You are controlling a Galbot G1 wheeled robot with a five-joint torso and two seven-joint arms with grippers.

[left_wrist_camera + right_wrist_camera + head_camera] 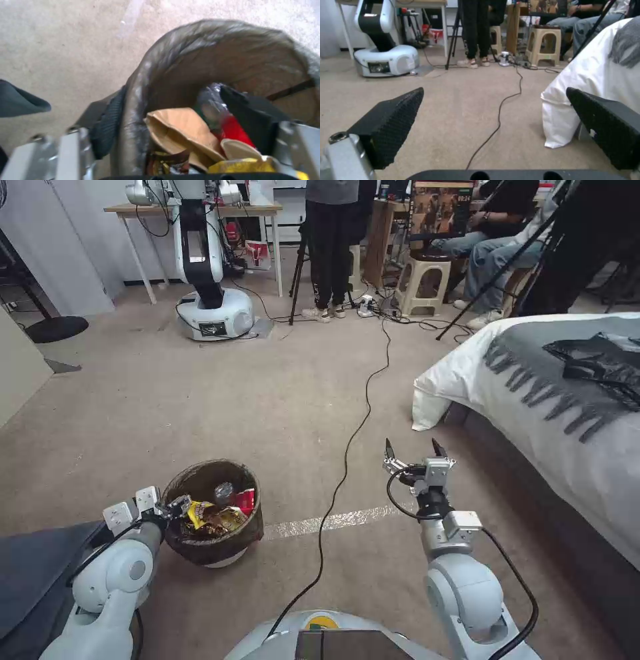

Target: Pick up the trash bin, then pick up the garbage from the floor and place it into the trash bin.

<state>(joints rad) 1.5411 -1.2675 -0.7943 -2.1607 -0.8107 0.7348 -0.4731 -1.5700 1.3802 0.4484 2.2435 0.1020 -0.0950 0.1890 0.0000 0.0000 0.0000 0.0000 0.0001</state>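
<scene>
The trash bin (212, 551), white with a dark brown bag over its rim, stands on the carpet at my lower left. Inside it lies the garbage (215, 515): yellow and red wrappers, with a tan paper bag (182, 128) among them in the left wrist view. My left gripper (176, 507) straddles the near rim (135, 100) of the bin. One finger (107, 125) rests against the outer wall and the other (251, 115) sits inside, well apart from the wall. My right gripper (411, 449) hangs open and empty above bare carpet (495, 90).
A black cable (347, 447) runs across the carpet between my arms. A bed (533, 400) with white and grey covers fills the right side. Another robot's base (215, 317), a table, stools and seated people stand at the far end. A tape strip (333, 521) crosses the floor.
</scene>
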